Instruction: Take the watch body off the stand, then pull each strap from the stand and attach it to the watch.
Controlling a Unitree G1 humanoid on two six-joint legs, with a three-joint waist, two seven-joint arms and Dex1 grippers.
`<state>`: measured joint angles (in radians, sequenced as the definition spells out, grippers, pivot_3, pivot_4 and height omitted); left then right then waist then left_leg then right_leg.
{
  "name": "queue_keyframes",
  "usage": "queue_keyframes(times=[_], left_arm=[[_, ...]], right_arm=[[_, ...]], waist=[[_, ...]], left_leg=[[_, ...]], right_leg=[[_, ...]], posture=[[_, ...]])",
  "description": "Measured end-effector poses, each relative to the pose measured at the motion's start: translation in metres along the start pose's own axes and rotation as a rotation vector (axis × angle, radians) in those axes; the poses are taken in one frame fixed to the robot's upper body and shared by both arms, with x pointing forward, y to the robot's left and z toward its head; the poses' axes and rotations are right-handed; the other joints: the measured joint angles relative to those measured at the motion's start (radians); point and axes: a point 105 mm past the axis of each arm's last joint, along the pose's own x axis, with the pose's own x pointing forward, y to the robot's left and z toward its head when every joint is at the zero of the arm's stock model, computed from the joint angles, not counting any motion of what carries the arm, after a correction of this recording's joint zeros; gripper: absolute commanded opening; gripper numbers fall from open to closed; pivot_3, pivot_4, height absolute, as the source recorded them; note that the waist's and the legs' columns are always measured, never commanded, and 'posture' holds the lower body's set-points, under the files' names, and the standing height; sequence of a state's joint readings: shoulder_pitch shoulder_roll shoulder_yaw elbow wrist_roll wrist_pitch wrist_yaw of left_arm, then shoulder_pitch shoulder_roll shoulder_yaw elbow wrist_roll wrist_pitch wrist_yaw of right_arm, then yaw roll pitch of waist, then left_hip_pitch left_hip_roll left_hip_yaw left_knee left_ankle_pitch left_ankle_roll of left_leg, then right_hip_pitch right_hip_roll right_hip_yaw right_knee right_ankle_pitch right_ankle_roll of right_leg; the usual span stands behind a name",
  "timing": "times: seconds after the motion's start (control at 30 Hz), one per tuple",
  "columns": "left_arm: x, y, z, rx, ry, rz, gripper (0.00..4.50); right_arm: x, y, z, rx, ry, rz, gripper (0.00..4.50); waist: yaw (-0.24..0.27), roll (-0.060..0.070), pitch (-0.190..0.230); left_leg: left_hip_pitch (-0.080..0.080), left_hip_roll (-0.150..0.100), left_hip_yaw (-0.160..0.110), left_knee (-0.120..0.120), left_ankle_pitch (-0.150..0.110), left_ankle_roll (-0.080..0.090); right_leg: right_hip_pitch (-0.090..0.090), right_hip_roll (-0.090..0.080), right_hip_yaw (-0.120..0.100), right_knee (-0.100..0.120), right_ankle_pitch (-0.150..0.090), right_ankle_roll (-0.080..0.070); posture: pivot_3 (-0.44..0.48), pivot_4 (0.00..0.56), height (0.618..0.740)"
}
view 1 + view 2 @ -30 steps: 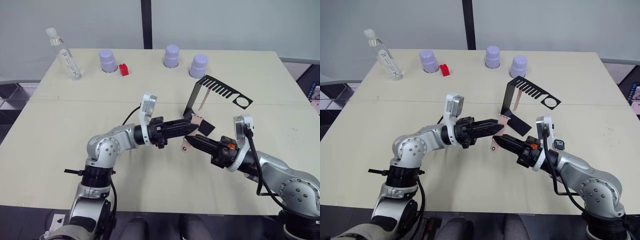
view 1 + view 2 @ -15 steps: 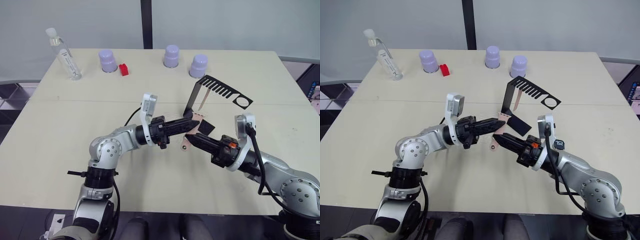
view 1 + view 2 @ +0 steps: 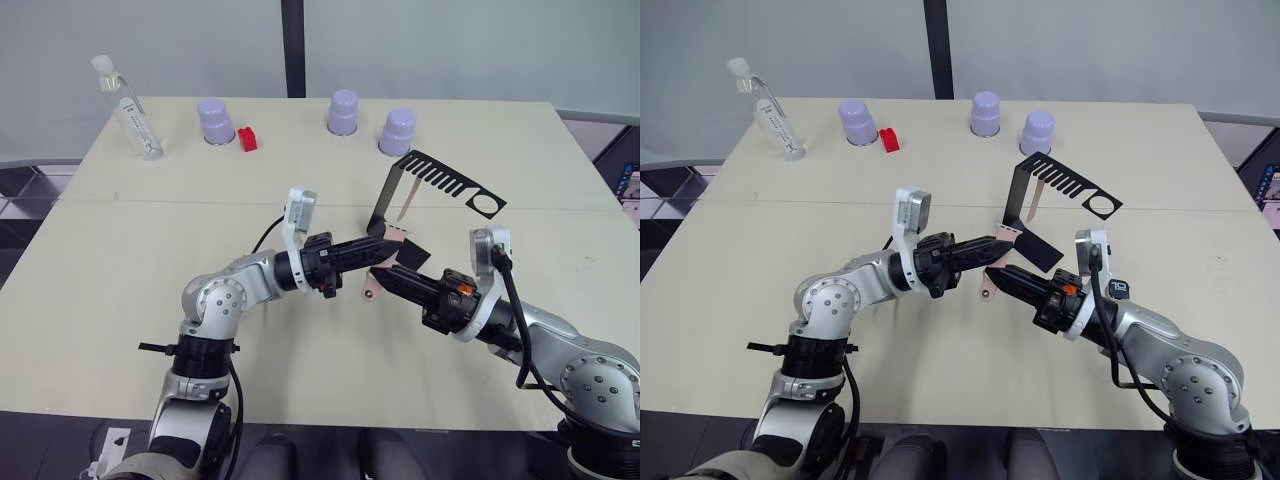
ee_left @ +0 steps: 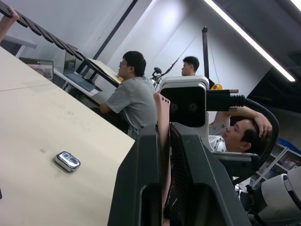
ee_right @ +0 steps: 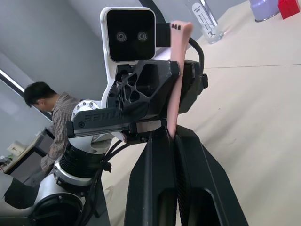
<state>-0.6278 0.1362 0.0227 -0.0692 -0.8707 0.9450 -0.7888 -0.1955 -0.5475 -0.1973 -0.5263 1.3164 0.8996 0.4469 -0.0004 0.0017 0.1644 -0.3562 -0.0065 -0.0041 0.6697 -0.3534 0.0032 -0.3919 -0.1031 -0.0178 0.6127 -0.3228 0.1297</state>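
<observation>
Where the two arms meet over the middle of the counter, I see the left end effector and the right end effector both clenched on one pink strap, which hangs between their tips; the wrist views show the band pinched between each pair of fingers. I count two straps: the second one hangs from the comb arm of the single black stand, just behind the arms. The one watch body lies flat on the counter beside the right forearm, well off the stand. Along the far edge I count three lilac cups, one small red block just beside the leftmost cup, and one clear bottle standing upright near the far left corner. The counter is pale beige, made of two tops joined by a seam. Behind it I see a grey wall with a dark vertical post; in the wrist views, people sit at desks under a strip light.
</observation>
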Motion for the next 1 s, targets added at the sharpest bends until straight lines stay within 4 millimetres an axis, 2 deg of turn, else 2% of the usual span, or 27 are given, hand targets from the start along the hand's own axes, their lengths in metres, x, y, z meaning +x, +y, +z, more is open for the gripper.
queue_keyframes(times=[1.0], left_arm=[[-0.001,-0.0049,0.0024,0.002,-0.011,-0.02,0.23]], right_arm=[[-0.0024,0.0005,0.0031,-0.053,0.007,-0.021,0.0]], waist=[[0.001,0.0,0.0]], left_leg=[[0.0,0.0,0.0,-0.001,0.0,0.0]], right_leg=[[0.0,0.0,0.0,-0.001,0.0,0.0]], posture=[[0.0,0.15,0.74]])
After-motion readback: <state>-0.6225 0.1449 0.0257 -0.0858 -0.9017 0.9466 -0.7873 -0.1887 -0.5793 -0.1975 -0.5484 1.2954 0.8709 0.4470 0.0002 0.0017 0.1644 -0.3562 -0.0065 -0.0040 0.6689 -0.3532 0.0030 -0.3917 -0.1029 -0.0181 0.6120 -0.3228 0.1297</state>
